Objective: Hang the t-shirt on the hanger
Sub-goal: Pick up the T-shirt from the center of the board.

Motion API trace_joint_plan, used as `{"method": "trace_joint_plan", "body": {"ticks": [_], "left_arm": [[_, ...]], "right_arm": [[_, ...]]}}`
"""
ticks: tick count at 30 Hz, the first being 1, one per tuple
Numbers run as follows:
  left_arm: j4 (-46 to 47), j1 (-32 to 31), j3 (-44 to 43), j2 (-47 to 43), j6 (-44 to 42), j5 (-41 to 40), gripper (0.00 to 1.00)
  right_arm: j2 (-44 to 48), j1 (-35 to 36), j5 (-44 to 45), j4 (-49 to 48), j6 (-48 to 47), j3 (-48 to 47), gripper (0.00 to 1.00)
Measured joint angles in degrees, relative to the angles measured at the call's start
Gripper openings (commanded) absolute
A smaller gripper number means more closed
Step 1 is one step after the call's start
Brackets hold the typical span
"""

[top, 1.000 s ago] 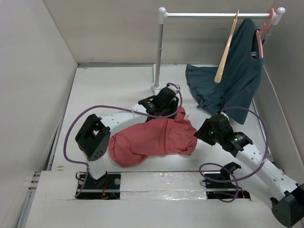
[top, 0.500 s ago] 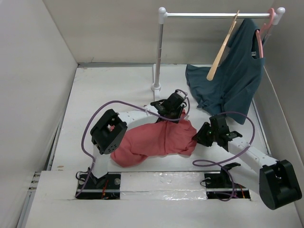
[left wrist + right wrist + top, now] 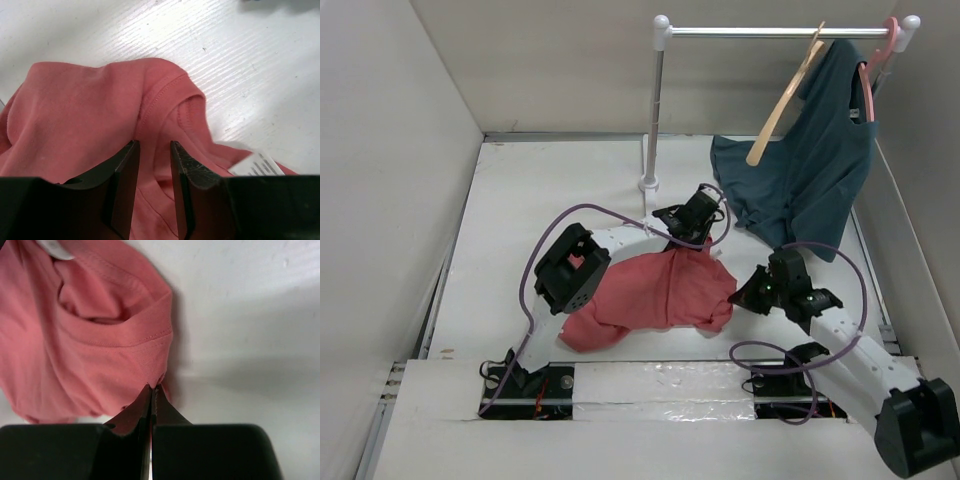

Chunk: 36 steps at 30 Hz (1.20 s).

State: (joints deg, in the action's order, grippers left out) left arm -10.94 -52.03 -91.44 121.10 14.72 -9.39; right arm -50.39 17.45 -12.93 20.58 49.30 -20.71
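The pink-red t-shirt (image 3: 655, 295) lies bunched on the white table between my two arms. My left gripper (image 3: 692, 232) is at its far edge. In the left wrist view its jaws (image 3: 154, 145) stand narrowly apart with a fold of the t-shirt (image 3: 75, 115) by the collar below and between them, not held yet. My right gripper (image 3: 745, 295) is at the shirt's right edge. In the right wrist view it (image 3: 152, 387) is shut on a pinch of the t-shirt's (image 3: 100, 355) hem. The tan wooden hanger (image 3: 782, 100) hangs tilted on the rail, empty.
A white rack, with its rail (image 3: 770, 32) and post (image 3: 655, 110), stands at the back. A teal shirt (image 3: 800, 170) hangs from a pink plastic hanger (image 3: 873, 70) at the rail's right end and drapes onto the table. Walls close in left, back and right.
My left gripper came down at the shirt's far edge. My right arm swung in and now sits lower at the shirt's right edge. The wooden hanger swung left.
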Motion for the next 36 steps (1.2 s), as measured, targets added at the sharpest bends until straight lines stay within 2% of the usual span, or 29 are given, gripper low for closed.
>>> {"method": "trace_joint_plan", "body": {"ticks": [5,15,21,29,34,36], "left_arm": [[-0.2,0.0,-0.8,1.2,-1.3,-0.9,0.28],[-0.4,0.1,-3.2,2.8,-2.9,-0.8,0.25],[-0.5,0.1,-4.0,4.5,-3.7,0.2,0.2],[-0.4,0.1,-4.3,4.7,-4.7,4.2,0.29],[-0.2,0.1,-4.3,4.7,-5.2,6.3,0.28],[-0.1,0.1,-4.3,4.7,-5.3,6.5,0.25]], "right_arm": [[6.6,2.1,0.7,7.8,0.2,-3.9,0.0],[7.9,4.0,1.1,14.9,0.7,-6.0,0.0],[10.1,4.4,1.2,16.9,1.7,-6.0,0.0],[10.4,4.8,1.6,17.1,2.6,-6.0,0.0],[11.0,4.7,1.8,17.1,3.0,-5.7,0.0],[11.3,4.8,1.8,17.1,3.0,-5.7,0.0]]}}
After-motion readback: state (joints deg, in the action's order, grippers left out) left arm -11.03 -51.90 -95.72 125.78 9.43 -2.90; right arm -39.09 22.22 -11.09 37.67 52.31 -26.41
